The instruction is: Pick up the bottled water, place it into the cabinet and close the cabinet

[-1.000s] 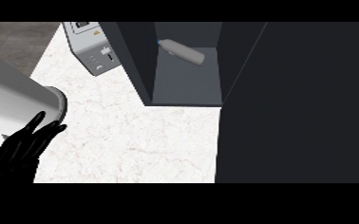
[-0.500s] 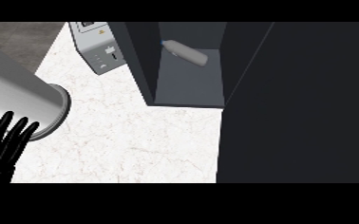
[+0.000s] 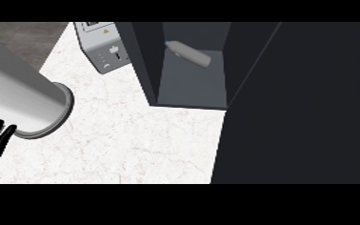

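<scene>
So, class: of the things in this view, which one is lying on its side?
The bottled water, lying tilted on the floor of the open cabinet. The grey appliance beside the cabinet on the counter stands upright.

Items counted in the head view were as follows. One bottled water (image 3: pixel 190 54) lay on its side inside the cabinet. One cabinet (image 3: pixel 190 93) stood open at far centre. One dark door panel (image 3: pixel 295 114) filled the right side. One grey appliance (image 3: pixel 104 47) stood at far left. One white marbled worktop (image 3: pixel 134 143) carried them. One grey cylinder (image 3: pixel 28 100) showed at left.
</scene>
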Controlling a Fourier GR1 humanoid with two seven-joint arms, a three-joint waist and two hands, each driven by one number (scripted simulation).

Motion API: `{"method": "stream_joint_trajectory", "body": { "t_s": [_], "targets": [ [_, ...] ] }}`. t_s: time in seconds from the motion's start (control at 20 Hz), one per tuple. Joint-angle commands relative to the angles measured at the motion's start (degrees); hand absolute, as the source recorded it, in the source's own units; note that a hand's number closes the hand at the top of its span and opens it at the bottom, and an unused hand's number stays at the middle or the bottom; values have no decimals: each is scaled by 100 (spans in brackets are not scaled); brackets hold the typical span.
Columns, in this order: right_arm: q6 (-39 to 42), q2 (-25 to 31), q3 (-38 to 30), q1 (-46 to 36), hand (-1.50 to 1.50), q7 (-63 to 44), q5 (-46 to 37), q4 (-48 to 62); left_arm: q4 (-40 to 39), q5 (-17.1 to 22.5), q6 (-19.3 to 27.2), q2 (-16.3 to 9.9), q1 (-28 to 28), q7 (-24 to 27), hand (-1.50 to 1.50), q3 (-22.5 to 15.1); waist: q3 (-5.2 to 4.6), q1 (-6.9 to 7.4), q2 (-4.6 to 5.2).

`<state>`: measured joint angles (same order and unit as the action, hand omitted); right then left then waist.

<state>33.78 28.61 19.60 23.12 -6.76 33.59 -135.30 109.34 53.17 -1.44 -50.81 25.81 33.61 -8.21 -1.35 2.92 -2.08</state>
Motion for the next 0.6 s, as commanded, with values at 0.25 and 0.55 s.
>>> {"method": "stream_joint_trajectory", "body": {
  "t_s": [0.25,0.55],
  "targets": [
    [-1247,-491,987,-1210,150,-1146,-915,-697,-71,180,-472,-251,373,94,-150,373,1,160,29],
    [-2012,-1136,1413,-2262,150,-1653,-889,-347,-71,369,-798,-398,491,137,-150,655,21,256,59]
  ]
}}
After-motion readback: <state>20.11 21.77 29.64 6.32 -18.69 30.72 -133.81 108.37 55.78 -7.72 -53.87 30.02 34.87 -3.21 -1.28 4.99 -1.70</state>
